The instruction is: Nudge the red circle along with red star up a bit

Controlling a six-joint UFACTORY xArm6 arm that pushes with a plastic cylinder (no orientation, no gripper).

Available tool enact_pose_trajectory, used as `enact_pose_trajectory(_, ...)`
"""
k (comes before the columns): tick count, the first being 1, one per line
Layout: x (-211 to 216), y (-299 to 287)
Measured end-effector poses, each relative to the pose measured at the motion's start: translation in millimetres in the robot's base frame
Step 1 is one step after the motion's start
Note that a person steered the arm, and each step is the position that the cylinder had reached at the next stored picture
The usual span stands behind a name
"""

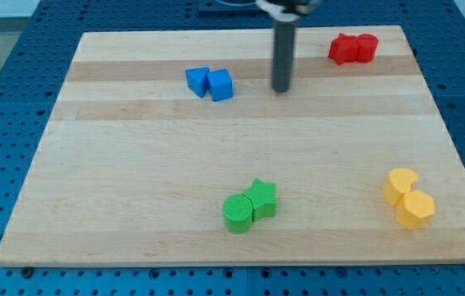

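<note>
Two red plastic blocks, the red star [343, 48] and red circle [366, 48], sit touching near the wooden worktop's [133, 181] top right. Our tip [281, 89] is in motion well left of them, beside the blue blocks [210, 82]. No fingers exist. Nudge apparently not started.

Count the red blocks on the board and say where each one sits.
2. The red star and the red circle sit touching at the view's top right, star on the left. My tip is left of and below them. None appears hidden.
</note>
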State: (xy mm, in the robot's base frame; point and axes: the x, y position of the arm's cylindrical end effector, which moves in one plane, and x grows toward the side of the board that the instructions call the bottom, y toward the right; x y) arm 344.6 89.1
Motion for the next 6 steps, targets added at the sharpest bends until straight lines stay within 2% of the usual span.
enact_pose_trajectory(2,10.5,104.1)
enact_pose_trajectory(3,10.5,116.2)
enact_pose_trajectory(4,-0.8,135.6)
enact_pose_trajectory(5,-66.9,149.6)
enact_pose_trajectory(6,-67.7,150.6)
